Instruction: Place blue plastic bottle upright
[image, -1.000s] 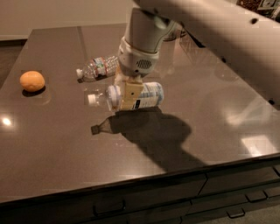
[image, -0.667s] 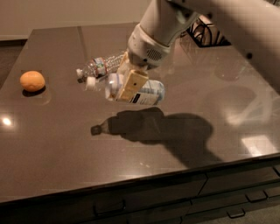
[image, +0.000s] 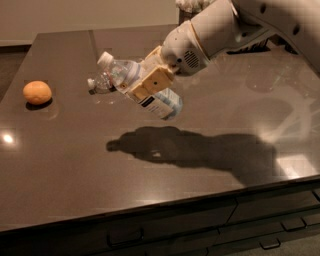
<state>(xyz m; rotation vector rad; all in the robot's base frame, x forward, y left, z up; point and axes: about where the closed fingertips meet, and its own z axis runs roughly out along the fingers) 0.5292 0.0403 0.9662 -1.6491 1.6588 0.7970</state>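
Note:
The blue plastic bottle (image: 159, 102) with a pale blue-and-white label and a white cap hangs in the air above the dark table (image: 75, 150), tilted with its cap up to the left. My gripper (image: 146, 82) is shut on its middle, its tan finger (image: 152, 80) across the label. The arm reaches in from the upper right. The bottle's shadow lies on the table below it.
A smaller crinkled clear bottle (image: 100, 84) lies on the table behind the held bottle, partly hidden by it. An orange (image: 37, 92) sits at the far left. Drawers (image: 270, 222) run under the table's front edge.
My gripper has lifted the blue plastic bottle off the table and swung it up and left. The bottle has turned from lying flat to tilted, cap upward.

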